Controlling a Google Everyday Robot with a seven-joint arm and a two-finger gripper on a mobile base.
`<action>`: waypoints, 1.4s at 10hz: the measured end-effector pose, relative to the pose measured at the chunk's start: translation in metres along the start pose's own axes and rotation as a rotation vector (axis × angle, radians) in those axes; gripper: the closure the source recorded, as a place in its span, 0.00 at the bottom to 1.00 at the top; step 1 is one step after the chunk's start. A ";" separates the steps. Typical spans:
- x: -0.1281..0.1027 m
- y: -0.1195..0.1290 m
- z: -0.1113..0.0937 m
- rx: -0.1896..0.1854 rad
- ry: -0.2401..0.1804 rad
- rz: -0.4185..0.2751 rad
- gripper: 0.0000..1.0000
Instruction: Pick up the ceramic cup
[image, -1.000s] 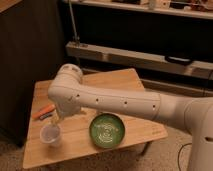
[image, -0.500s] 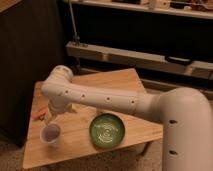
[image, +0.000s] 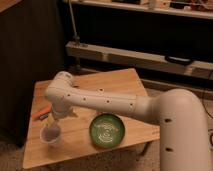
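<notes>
Here, the wooden bench (image: 125, 82) carries several things. The ceramic cup (image: 49, 137), small and pale, stands upright near the front left corner. The round green patterned dish (image: 107, 131) lies to the cup's right, near it but apart. An orange object (image: 42, 111) lies at the left edge, behind the cup.

The white arm (image: 110, 102) enters from the right, crosses above the bench and bends down at a rounded joint above the left part of the bench. From this joint the end effector (image: 54, 124) points down at the cup's open rim.

The cup sits directly beneath the end effector and slightly forward of it. In view, the tip meets or overlaps the rim's rear edge. It cannot be told whether the tip reaches inside the cup or only stands over it. The end effector is wide open and not holding the cup. The cup's base rests on the bench. A pale shelf (image: 140, 56) runs along the dark background behind the bench.
</notes>
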 end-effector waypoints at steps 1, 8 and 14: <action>-0.002 0.001 0.000 0.002 -0.002 -0.005 0.20; -0.012 -0.006 0.035 -0.006 -0.039 -0.054 0.35; -0.010 -0.022 0.067 -0.008 -0.080 -0.073 0.57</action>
